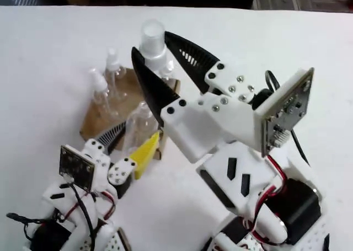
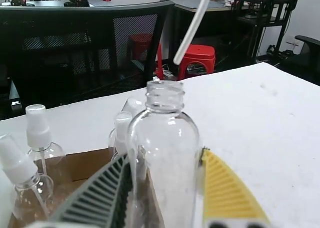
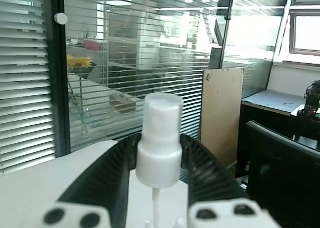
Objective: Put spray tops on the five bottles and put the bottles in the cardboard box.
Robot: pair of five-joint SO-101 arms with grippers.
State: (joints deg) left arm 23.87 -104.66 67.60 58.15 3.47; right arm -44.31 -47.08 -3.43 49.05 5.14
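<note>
At the left of the counter [image 1: 49, 47] sits the cardboard box [image 1: 91, 124] with several capped bottles [image 1: 113, 69] standing in it. Just beside them, at the box's corner nearest the arms, the left gripper [image 1: 137, 138] has its grey and yellow fingers closed around the body of an open bottle [image 2: 162, 138]. The bottle is upright and its threaded neck is bare. Whether it rests on the box floor or is lifted I cannot tell. The main risk is the meeting of the two parts. The dip tube [image 2: 192, 22] hangs slanted above and slightly aside of the neck, so a straight descent could catch it on the rim and bend it, or push the bottle askew in its grip and knock the capped neighbours. A tilted top would also cross the threads rather than seat. Further right, the right gripper [image 1: 151, 43] has its black fingers pinched on the collar of the spray top [image 3: 160, 148]. The white head stands up between the fingers and the tube trails below them. The top is above the box, not yet touching the open bottle.
</note>
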